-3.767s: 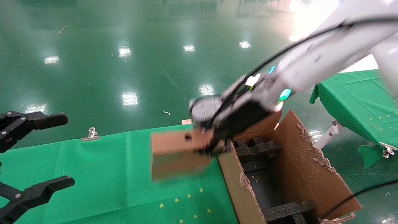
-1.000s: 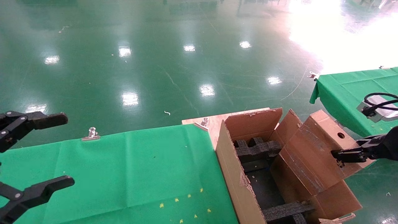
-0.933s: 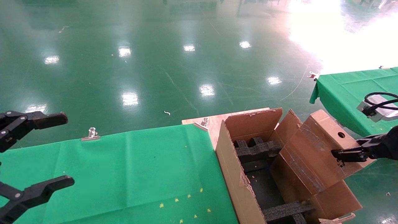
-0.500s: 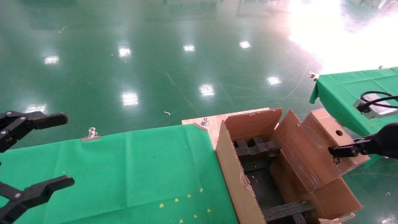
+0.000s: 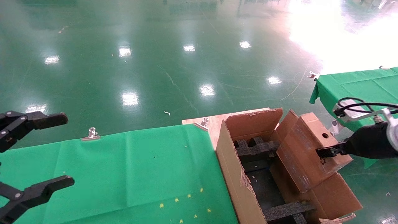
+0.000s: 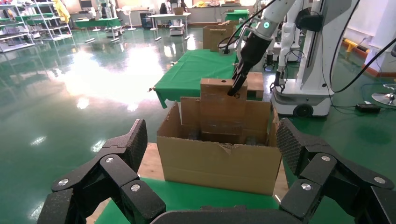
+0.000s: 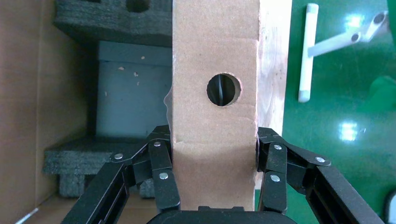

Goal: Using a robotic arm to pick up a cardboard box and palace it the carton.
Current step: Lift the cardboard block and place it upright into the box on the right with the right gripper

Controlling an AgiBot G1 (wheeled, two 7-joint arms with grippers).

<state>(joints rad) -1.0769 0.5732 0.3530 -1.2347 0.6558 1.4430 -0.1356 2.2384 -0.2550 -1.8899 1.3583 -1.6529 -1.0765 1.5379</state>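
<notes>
My right pincer [image 5: 323,152] grips the cardboard box [image 5: 309,152], tilted over the carton [image 5: 236,174] at its right side, long axis sloping down-left; left pincer [image 5: 37,155] parked open over the desk [image 5: 124,174].

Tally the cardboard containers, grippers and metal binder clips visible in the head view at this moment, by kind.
Cardboard containers: 2, the cardboard box and the carton
Grippers: 2, the left gripper and the right gripper
Metal binder clips: 3
Total: 7
</notes>
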